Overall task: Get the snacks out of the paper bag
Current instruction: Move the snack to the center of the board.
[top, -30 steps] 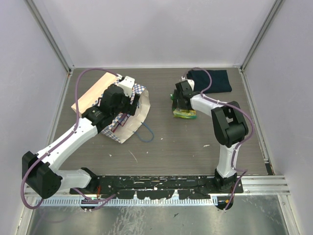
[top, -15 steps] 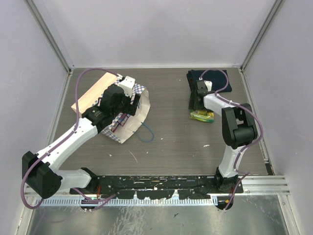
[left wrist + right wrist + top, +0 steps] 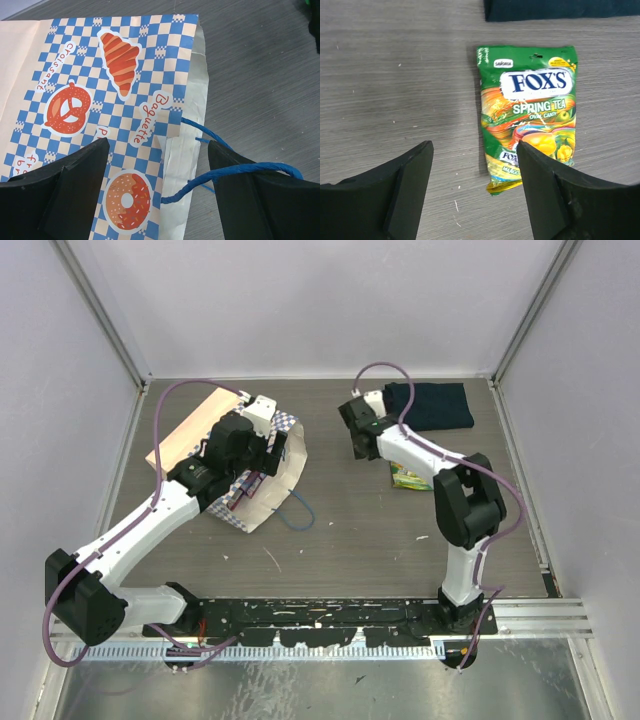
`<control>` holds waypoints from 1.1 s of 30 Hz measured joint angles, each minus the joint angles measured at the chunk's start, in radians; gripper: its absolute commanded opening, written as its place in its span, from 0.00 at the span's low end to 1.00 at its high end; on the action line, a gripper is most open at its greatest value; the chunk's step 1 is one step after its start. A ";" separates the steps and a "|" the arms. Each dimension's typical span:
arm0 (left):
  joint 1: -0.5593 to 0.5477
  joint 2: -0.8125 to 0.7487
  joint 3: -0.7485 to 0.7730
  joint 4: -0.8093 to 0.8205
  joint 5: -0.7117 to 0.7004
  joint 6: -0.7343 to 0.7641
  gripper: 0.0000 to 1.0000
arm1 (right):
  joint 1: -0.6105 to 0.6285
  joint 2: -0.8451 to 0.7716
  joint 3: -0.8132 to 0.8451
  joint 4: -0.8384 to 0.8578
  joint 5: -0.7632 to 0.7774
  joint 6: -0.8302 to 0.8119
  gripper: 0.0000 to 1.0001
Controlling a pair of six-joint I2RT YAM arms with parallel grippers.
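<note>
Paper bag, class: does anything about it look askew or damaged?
The cream paper bag with a blue-and-white checkered band lies on its side rather than upright. Its mouth edge is creased and uneven, and a thin blue cord handle trails onto the grey table.

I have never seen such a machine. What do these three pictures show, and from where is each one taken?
These are two robot arms bolted at the near edge of a table. Each ends in a two-finger gripper. The wide picture comes from a fixed camera above and behind them. The other two come from small cameras on the wrists, so the black shapes at the bottom are each arm's own fingers.

The left gripper is open over a paper bag with a blue checkered pattern and blue cord handles. The right gripper is also open and holds nothing. A green candy packet lies flat on the table beside it. A dark folded cloth lies at the far side.
</note>
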 measured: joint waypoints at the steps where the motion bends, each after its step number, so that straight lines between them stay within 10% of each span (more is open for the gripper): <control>1: 0.000 0.000 0.000 0.000 0.000 0.000 0.82 | 0.023 0.019 0.010 -0.003 0.016 -0.002 0.68; 33: 0.000 0.000 -0.006 0.000 0.000 0.000 0.82 | -0.120 0.156 -0.175 -0.018 0.260 -0.050 0.13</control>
